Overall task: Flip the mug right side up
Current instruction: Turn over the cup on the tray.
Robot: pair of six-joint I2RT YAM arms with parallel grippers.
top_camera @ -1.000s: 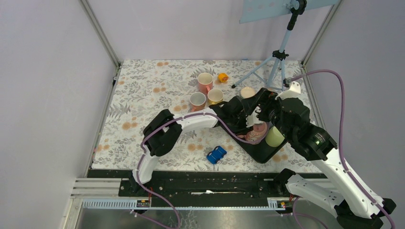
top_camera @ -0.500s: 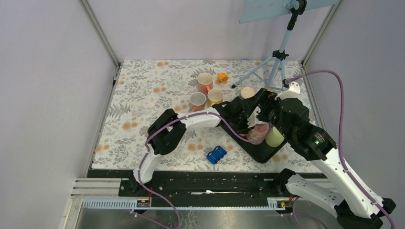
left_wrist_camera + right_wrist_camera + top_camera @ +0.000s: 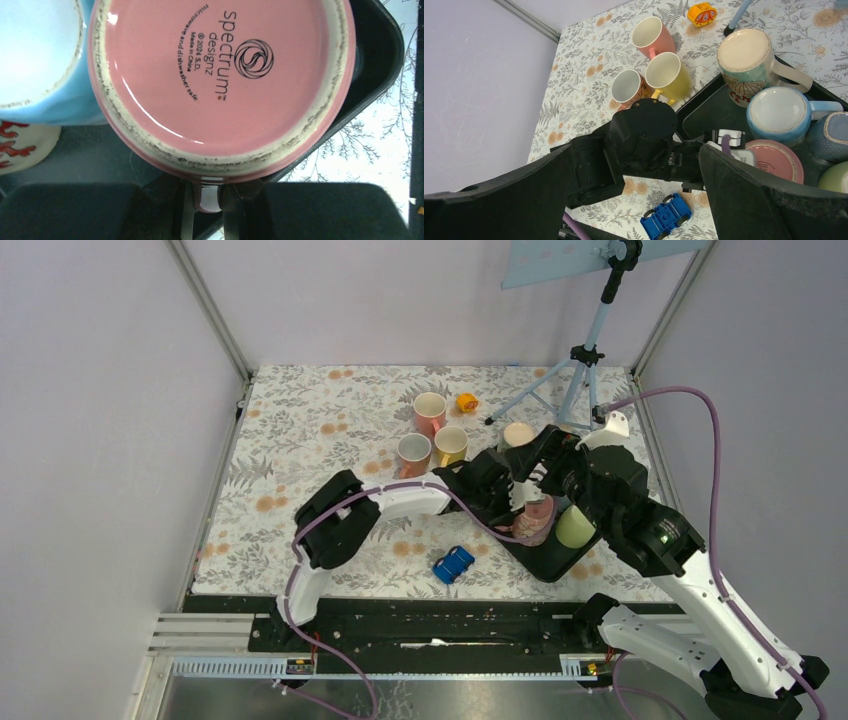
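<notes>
Item: pink mug (image 3: 220,75). It is upside down, its stamped base facing the left wrist camera. It sits in the near part of the black tray (image 3: 704,112). We cannot tell whether its rim rests on the tray floor or hangs just clear.

Handle (image 3: 207,192): points toward the left arm and is pinched between the fingers of the left gripper (image 3: 206,215). We judge the handle was chosen because it gives a narrow hold and a lever for rolling the mug over.

Close company: a blue mug (image 3: 40,55) lies just beside the pink one, also base up. A patterned mug (image 3: 746,57) and a green mug (image 3: 836,182) stand farther along the same tray. With things this crowded, we expect the turn needs a lift first.

Right gripper (image 3: 636,155): fingers spread wide and holding nothing. It hangs above the tray, seemingly kept out of the way or ready to steady things.

Off the tray: three upright mugs (image 3: 669,75) stand grouped on the floral cloth, the likely model for the finished pose. A blue toy car (image 3: 665,217) lies near the tray's front corner, and an orange toy (image 3: 702,13) lies beyond the mugs.
</notes>
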